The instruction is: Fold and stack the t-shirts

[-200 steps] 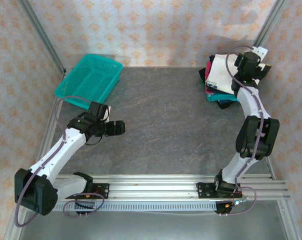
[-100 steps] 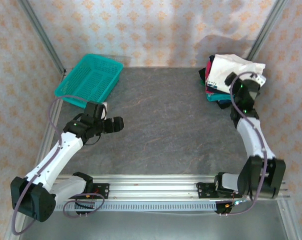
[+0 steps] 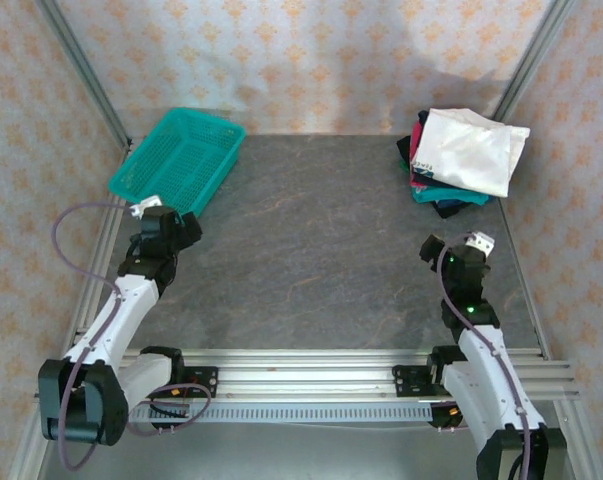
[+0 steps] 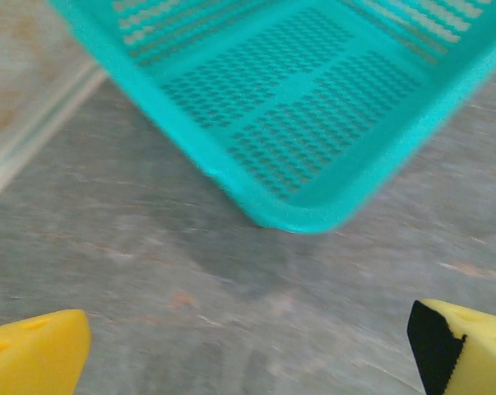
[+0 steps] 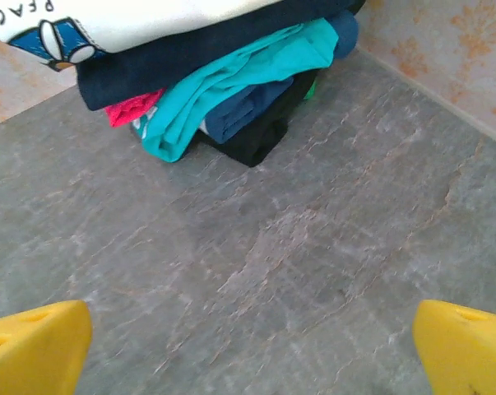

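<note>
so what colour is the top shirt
The top shirt is white; top view shows it best.

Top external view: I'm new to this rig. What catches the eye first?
The stack of folded t-shirts at the far right corner of the table, with the white t-shirt on top, stands out first. Next comes the teal basket at the far left. The left gripper near the basket and the right gripper short of the stack are both open and empty.

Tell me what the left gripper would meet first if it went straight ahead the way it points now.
Probably the teal mesh basket: its near corner lies ahead of the left gripper, across some bare table. Depth is unclear, so a downward tilt could reach the table first.
</note>
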